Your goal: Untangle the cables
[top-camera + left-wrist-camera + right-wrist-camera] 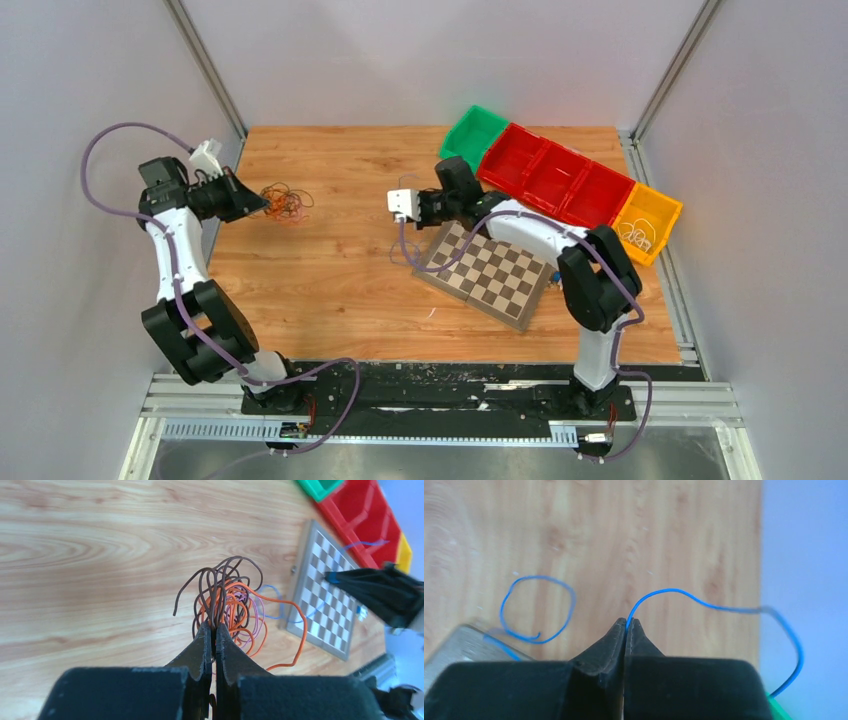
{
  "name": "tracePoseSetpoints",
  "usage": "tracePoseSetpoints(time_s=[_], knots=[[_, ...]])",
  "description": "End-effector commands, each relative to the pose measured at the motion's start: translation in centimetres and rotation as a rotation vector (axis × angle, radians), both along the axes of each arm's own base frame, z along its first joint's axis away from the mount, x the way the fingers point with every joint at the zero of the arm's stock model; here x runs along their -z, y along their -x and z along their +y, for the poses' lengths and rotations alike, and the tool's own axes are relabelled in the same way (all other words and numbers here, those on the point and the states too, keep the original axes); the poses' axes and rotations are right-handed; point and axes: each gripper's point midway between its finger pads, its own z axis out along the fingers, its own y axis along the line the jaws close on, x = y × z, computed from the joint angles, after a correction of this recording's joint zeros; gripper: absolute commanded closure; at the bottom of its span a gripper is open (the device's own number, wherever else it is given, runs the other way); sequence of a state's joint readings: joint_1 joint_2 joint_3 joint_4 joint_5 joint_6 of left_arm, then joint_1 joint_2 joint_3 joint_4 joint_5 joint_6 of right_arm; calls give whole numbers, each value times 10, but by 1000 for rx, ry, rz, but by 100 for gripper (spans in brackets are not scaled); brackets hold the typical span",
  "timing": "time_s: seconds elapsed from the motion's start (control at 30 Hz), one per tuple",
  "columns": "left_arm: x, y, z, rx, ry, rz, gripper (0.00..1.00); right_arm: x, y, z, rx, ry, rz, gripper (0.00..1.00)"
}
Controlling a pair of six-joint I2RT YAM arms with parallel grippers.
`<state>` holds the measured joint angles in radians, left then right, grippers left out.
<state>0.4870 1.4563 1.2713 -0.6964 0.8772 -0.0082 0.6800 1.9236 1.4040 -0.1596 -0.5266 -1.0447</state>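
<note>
Well, my right wrist view shows the right gripper (626, 625) pinching the thin blue wire (684, 594). That wire runs off the picture at the bottom right, and from the top it is too thin for me to pick out. My left gripper (214, 630) pinches the cables (227, 595) near the far left corner of the table (340, 290). Their loops stretch away from its tips. One long orange strand bends toward the checkerboard (325, 605).

The cables (285, 203) are at the table's (330, 290) back left. The board (490, 273) lies right of centre, a wire (664, 591) by its left edge, the bins (548, 170) behind it.
</note>
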Motion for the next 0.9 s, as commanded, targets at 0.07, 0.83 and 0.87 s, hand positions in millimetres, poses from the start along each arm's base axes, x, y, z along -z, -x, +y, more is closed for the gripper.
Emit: tracePoseSetpoints(time_s=[0.07, 0.83, 0.87], knots=[[1, 4, 43, -93, -79, -5, 100, -105, -38, -37, 177, -154, -125, 100], [4, 25, -36, 81, -47, -69, 100, -283, -95, -303, 741, -377, -169, 100], [5, 25, -40, 87, -41, -65, 100, -280, -99, -322, 777, -368, -174, 100]])
